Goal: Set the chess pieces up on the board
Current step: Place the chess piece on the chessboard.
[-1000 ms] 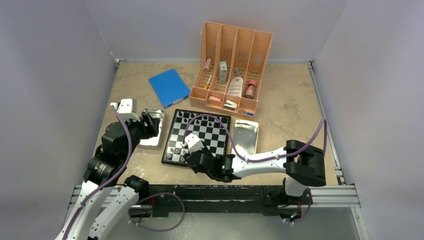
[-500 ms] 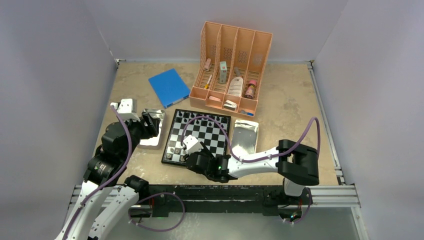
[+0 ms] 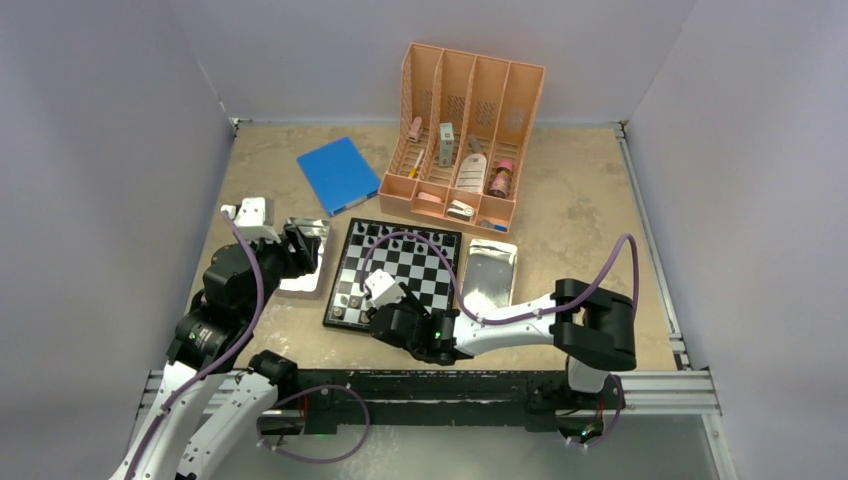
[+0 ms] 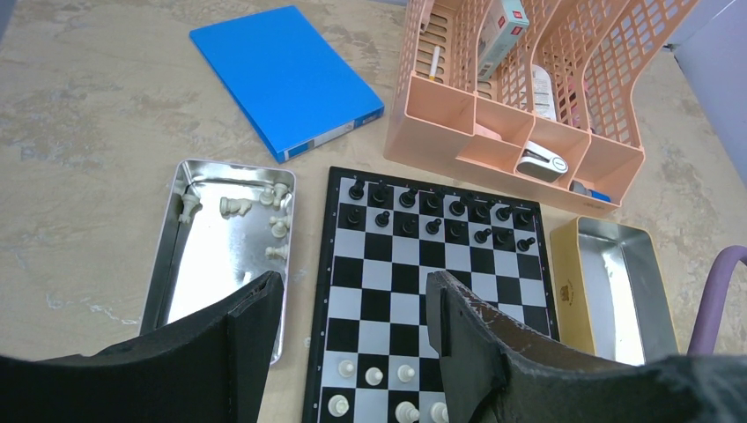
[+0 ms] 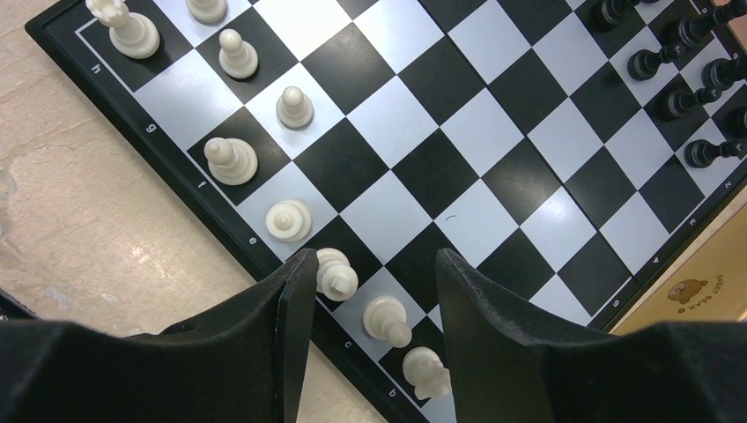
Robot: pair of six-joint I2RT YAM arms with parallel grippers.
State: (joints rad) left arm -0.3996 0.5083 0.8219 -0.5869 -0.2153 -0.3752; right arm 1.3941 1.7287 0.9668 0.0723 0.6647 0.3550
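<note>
Right, my right gripper point(image 5: 372, 260) hangs low over the near edge of the small glossy black-and-white checked chessboard point(image 5: 458, 132). Its dark fingers are parted with nothing clamped; three of the tiny pale silvery-white pieces point(image 5: 233, 160) stand on their squares in the gap, the nearest just beside one finger. More pale ones line that near edge, smooth turned plastic with round bases, but the two near rows show gaps. Over at the far side the tiny black pieces point(image 4: 432, 211) fill their two rows, so I judge that half done. My left gripper point(image 4: 352, 282) is spread wide and empty, hovering by the board's far left corner. What matters now is the shiny rectangular metal tray point(image 4: 220, 264) lying just beside the board's left edge. A handful of loose pale pieces point(image 4: 277, 227) sit at its far end, ahead and to the left of my left fingers. My left arm is plainly the nearer one, since my right would have to cross the whole board. Some of those pieces look toppled, their long axes lying roughly across the tray, though they are too small for me to be sure. The mirror-bright tray floor looks slippery, so I expect a pinch across the narrow waist to serve best. A second metal tray point(image 4: 617, 282), yellow-rimmed, on the right looks bare.
</note>
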